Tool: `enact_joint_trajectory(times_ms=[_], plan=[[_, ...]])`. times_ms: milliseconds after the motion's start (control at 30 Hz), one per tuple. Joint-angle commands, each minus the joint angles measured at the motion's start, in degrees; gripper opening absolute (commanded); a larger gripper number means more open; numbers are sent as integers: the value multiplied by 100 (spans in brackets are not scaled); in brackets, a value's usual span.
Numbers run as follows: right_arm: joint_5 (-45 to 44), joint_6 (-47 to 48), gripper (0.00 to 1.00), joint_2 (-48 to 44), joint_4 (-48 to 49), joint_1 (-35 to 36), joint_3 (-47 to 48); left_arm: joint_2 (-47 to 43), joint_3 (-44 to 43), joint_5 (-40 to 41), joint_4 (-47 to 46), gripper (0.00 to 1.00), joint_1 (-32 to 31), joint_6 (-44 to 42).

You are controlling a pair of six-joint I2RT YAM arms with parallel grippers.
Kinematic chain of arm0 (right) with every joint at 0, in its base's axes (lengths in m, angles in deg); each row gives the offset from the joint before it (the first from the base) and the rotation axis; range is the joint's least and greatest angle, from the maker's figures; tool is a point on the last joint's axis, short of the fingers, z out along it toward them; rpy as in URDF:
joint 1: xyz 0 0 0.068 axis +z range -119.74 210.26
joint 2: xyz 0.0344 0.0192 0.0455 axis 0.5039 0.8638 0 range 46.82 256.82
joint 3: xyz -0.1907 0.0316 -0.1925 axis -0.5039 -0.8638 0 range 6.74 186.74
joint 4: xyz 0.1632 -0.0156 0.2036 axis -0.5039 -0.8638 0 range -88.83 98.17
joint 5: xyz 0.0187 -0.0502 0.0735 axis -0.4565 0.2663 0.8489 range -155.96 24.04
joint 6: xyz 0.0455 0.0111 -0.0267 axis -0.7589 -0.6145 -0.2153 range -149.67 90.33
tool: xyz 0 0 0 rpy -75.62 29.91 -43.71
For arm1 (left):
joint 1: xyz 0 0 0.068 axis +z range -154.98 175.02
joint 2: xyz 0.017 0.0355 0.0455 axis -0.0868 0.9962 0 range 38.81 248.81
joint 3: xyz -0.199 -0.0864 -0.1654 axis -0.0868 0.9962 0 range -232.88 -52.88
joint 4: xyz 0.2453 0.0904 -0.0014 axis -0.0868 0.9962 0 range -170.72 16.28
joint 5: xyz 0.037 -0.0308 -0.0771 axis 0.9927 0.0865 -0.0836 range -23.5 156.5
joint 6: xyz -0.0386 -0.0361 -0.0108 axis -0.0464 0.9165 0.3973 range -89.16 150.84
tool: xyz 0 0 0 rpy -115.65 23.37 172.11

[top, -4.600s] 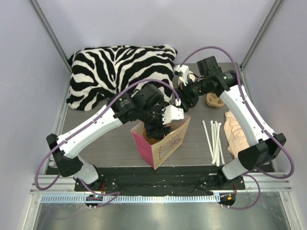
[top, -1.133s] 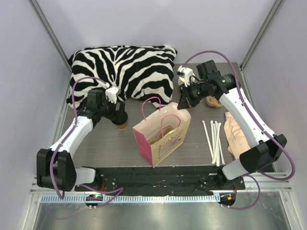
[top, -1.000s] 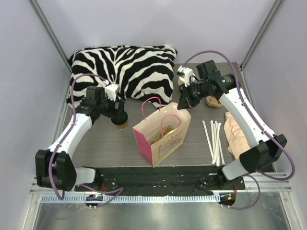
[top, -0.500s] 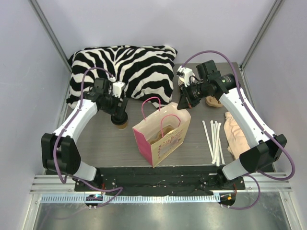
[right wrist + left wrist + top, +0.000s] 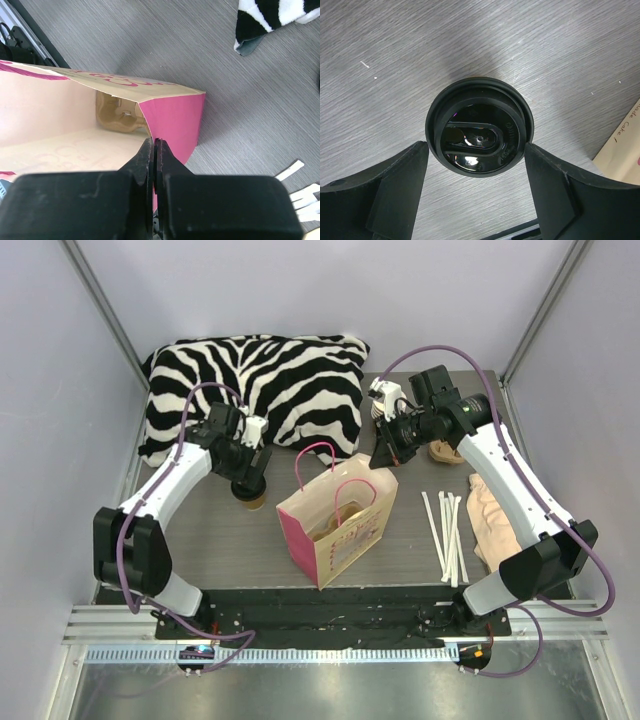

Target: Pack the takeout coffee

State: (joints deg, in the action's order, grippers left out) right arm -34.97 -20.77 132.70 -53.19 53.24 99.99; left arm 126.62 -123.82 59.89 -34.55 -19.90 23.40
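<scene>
1. On the left part of the table point(image 5: 215, 540) stands one takeout coffee point(image 5: 251, 497), upright, its black lid on; it is left of the bag and apart from it, near the pillow's near edge.
2. One left gripper point(image 5: 244, 466) hangs right over that cup; the left wrist view shows its two fingers point(image 5: 395, 180) spread wide, one on each side of the lid point(image 5: 479, 132), with no gap showing at either side; nothing is gripped.
3. One pink paper bag point(image 5: 303, 538) stands open near the table's middle, with two pink handles; one brown cardboard insert point(image 5: 117, 114) lies at its bottom.
4. One right gripper point(image 5: 384, 454) sits at the bag's far right corner; its fingers point(image 5: 146, 150) are pressed together; whether they pinch the paper rim cannot be told.
5. One zebra-striped pillow point(image 5: 250, 390) fills the far left.
6. Right of the bag lie white sticks point(image 5: 447, 530), about five or six, too close together for a sure count; one beige cloth point(image 5: 492, 515) lies just beyond them at the right edge.
</scene>
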Motion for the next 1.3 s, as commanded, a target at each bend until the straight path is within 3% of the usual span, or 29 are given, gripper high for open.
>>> enact_joint_trajectory(times_ms=[0, 1167, 1267], plan=[[48, 67, 1, 60, -16, -48, 132, -1, -175, 107, 23, 80, -81, 76], [110, 59, 1, 33, -7, -119, 35, 368, 906, 608, -662, 73, -301, -38], [119, 59, 1, 33, 2, -127, 18, 404, 1003, 608, -697, 69, -310, -73]])
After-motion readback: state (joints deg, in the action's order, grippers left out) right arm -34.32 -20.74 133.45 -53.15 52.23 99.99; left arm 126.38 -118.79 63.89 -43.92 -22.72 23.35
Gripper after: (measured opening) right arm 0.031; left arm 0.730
